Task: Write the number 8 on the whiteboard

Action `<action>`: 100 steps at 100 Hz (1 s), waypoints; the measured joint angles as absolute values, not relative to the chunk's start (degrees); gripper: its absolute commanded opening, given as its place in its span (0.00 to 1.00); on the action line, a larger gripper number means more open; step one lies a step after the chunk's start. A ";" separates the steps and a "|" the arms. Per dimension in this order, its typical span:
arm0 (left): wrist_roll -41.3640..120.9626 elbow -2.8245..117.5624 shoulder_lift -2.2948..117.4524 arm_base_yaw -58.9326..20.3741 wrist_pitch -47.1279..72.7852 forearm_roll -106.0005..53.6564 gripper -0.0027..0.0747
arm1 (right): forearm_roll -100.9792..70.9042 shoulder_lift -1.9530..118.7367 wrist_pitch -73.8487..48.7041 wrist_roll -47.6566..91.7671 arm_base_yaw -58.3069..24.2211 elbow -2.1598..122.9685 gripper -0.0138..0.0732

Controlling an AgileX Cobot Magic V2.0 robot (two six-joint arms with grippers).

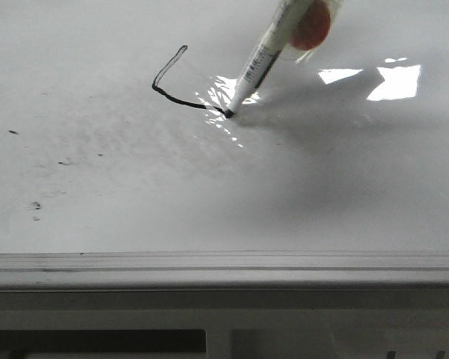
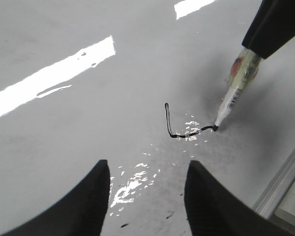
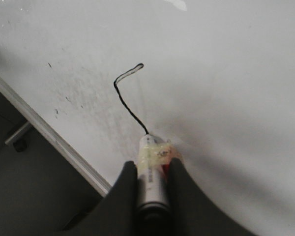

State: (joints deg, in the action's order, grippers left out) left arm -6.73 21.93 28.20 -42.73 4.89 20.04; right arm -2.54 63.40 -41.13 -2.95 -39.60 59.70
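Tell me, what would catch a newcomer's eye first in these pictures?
Probably the marker, slanting down from the upper right of the front view with its tip pressed on the whiteboard. From that tip a thin black line runs left and bends upward, only a first stroke, not yet an 8. The right gripper clamps the marker between dark fingers, while the left gripper hangs open over the board, beside bright light reflections.

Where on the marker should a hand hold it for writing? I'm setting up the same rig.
Grip the marker on its upper barrel, coming from the capless rear end, as the right hand does now. It leans with its tip on the whiteboard at the end of the unfinished number 8, so a high hold keeps the line visible.
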 measured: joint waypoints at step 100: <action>-6.73 21.59 38.39 -42.38 -3.56 19.54 0.45 | 1.84 64.86 -35.15 -6.52 -47.60 62.81 0.09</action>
State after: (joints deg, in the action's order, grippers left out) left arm -6.73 21.59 38.39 -42.38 -3.56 19.54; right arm 1.84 64.86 -35.15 -6.52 -47.60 62.81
